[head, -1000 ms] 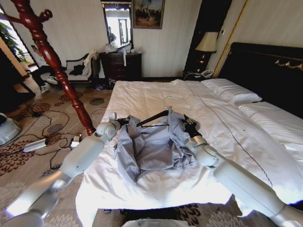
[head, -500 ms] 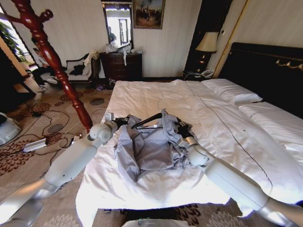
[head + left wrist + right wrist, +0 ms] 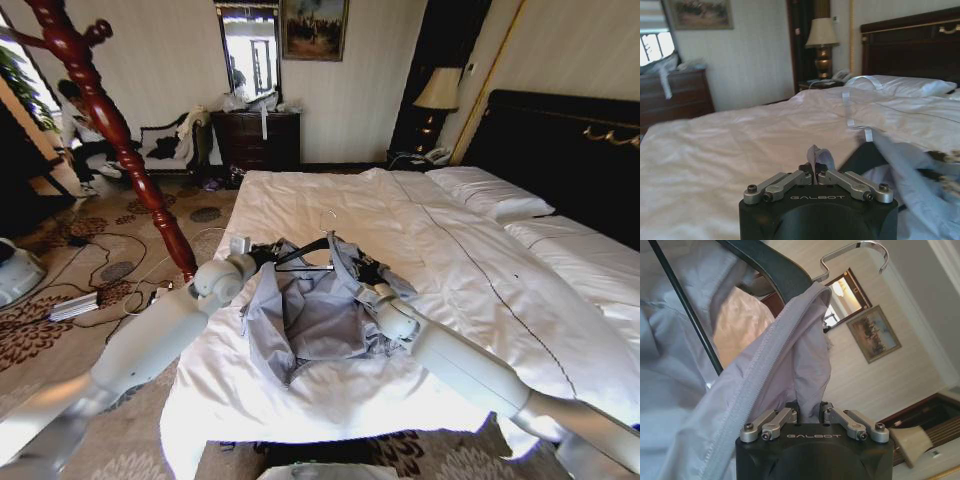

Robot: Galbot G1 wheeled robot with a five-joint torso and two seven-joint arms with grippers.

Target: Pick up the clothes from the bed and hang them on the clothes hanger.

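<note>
On the bed (image 3: 470, 270), head view: clothes (image 3: 310, 315), one blue-grey shirt, bunched near the foot end on the white duvet. Clothes hanger (image 3: 300, 255), black with silver hook, at the shirt's upper edge on the far side, partly inside the collar. Left gripper (image 3: 262, 255) at the shirt's left shoulder, arm stretched forward from the lower left, wrist level. Right gripper (image 3: 360, 272) at the shirt's right shoulder, arm reaching in from the lower right, forearm rising toward the cloth.

Left wrist view: left gripper (image 3: 813, 171), fingers drawn close together, pinching a small fold of blue-grey cloth; shirt (image 3: 910, 180) draped beside it over the duvet; bed (image 3: 730, 150) spreading beyond, pillows against the dark headboard.

Right wrist view: right gripper (image 3: 807, 412), fingers narrow, clamped on a fold of the shirt (image 3: 740, 390); hanger (image 3: 770, 270) above the fingers, its black shoulder under the cloth edge, silver hook free.
</note>
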